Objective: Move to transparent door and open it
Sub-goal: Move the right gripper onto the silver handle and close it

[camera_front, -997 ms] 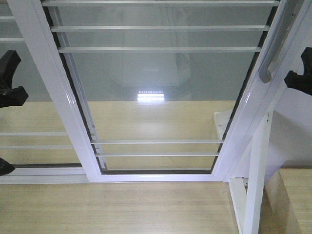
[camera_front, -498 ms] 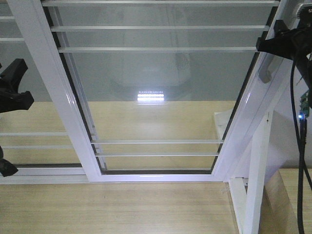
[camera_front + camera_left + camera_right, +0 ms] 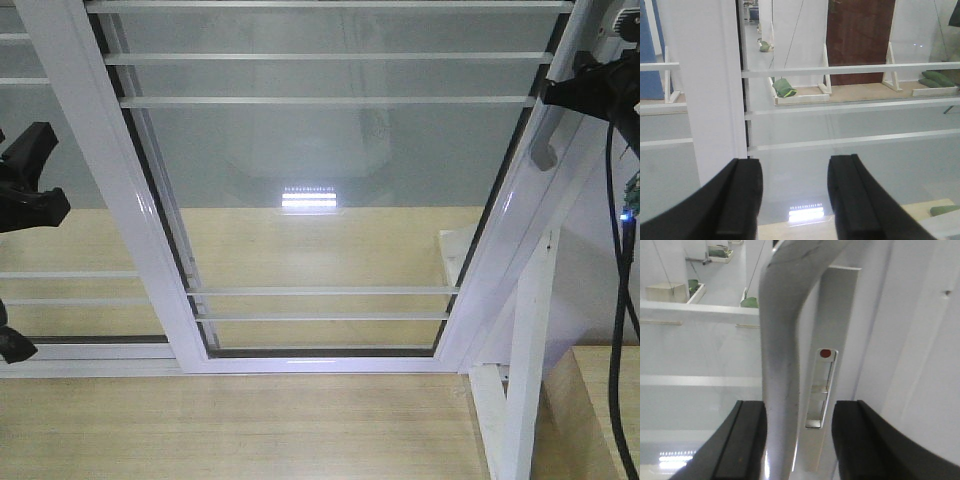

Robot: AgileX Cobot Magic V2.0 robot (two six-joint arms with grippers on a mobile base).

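The transparent door point(image 3: 330, 160) fills the front view: clear glass with thin white bars in a white frame. Its curved grey handle point(image 3: 548, 140) is on the right frame. My right gripper point(image 3: 560, 92) is at the handle's upper part. In the right wrist view the handle point(image 3: 785, 340) stands between the open jaws of the right gripper point(image 3: 797, 440), close to the left finger, with the lock plate point(image 3: 822, 390) beside it. My left gripper point(image 3: 30, 190) is open and empty at the left edge; in its wrist view it point(image 3: 795, 200) faces glass and a white frame post point(image 3: 710, 90).
A second barred glass panel without a handle point(image 3: 60, 240) overlaps the door on the left. A white support post point(image 3: 525, 350) and a wooden box point(image 3: 600, 400) stand at the lower right. A black cable point(image 3: 615, 300) hangs from the right arm. The floor point(image 3: 250, 420) is wood.
My right gripper has moved in from the right edge to the door handle, then shifted slightly right. The left gripper has barely moved. The door has not moved.
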